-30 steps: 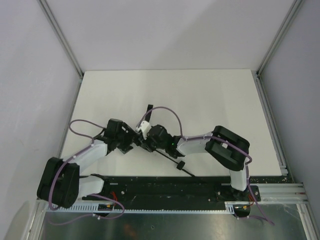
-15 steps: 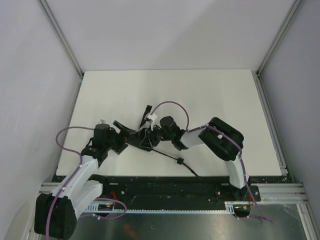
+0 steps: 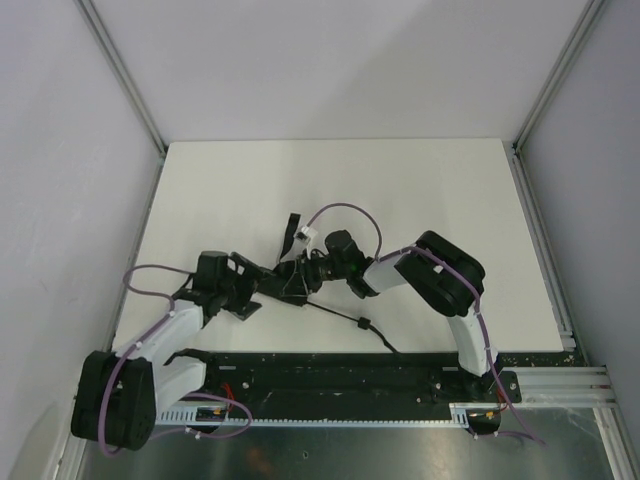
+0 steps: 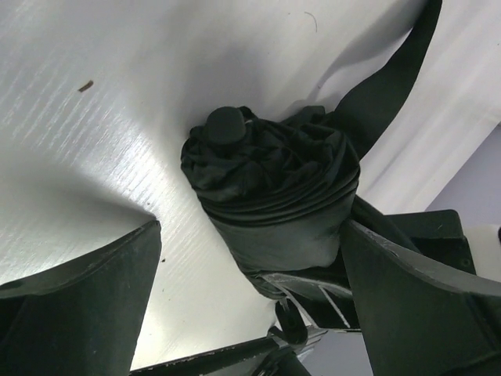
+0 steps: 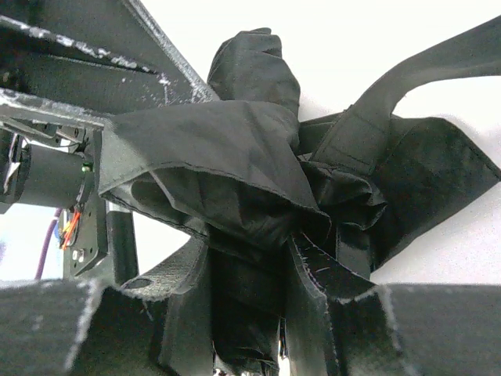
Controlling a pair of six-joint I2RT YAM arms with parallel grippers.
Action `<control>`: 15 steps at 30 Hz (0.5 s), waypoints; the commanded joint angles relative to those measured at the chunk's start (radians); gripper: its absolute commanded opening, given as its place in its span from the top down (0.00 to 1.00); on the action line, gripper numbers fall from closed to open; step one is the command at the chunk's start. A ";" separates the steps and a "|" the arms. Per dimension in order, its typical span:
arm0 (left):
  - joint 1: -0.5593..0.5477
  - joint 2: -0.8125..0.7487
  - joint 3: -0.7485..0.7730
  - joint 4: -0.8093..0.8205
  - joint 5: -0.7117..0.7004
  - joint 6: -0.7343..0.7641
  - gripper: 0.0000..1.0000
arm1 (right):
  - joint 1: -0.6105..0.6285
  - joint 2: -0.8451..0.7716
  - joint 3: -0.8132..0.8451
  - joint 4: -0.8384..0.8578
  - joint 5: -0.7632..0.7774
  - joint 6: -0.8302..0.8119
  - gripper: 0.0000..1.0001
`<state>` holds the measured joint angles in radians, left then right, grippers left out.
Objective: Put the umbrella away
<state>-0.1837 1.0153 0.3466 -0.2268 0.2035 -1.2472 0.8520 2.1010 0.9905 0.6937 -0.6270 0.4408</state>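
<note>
Because the two broad black fingers (image 4: 78,305) of my left gripper (image 4: 250,231) stand spread as wide as they go, that hand holds nothing. Between them sits the rolled end of the matte black folding umbrella (image 4: 274,196). Its fabric is wound in tight creased folds around a small round black cap (image 4: 225,124) that faces my wrist camera. Bare table shows between the bundle and one finger. The other finger lies just beside the fabric, and I cannot tell whether it touches. A flat black fabric strap (image 4: 391,86) runs away from the bundle across the smooth white table (image 4: 94,157).

My right gripper (image 5: 290,321) is closed to a narrow gap on the umbrella. Loose panels of canopy bunch up above its rough-edged black fingers (image 5: 438,329) and fill the space between them, so that hand has the fabric.

Seen from above, my two hands meet over the umbrella from opposite sides, the left from the left and the right from the right. The umbrella lies on the near half of the table, a little left of the middle. Its strap sticks out toward the far side. A thin black line (image 3: 340,312), rod or cord I cannot tell, leads from the bundle toward the near edge on the right, with a small dark lump (image 3: 360,322) partway along it. A purple cable (image 3: 345,210) loops over my right wrist, and pale grey walls (image 3: 60,150) close in the table.
</note>
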 commanded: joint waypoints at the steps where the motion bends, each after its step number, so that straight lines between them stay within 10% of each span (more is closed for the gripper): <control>1: -0.008 0.067 0.045 0.035 -0.053 -0.009 0.01 | 0.011 0.101 -0.081 -0.284 -0.022 -0.021 1.00; 8: -0.061 0.174 0.044 0.068 -0.119 -0.024 0.10 | 0.008 0.099 -0.081 -0.278 -0.040 -0.020 1.00; 15: -0.146 0.237 0.070 0.101 -0.229 0.076 0.40 | 0.007 0.082 -0.075 -0.281 -0.069 -0.027 1.00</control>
<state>-0.2726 1.1934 0.4107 -0.1368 0.1101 -1.2633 0.8387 2.1014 0.9852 0.6987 -0.6689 0.4671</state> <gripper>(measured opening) 0.679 0.342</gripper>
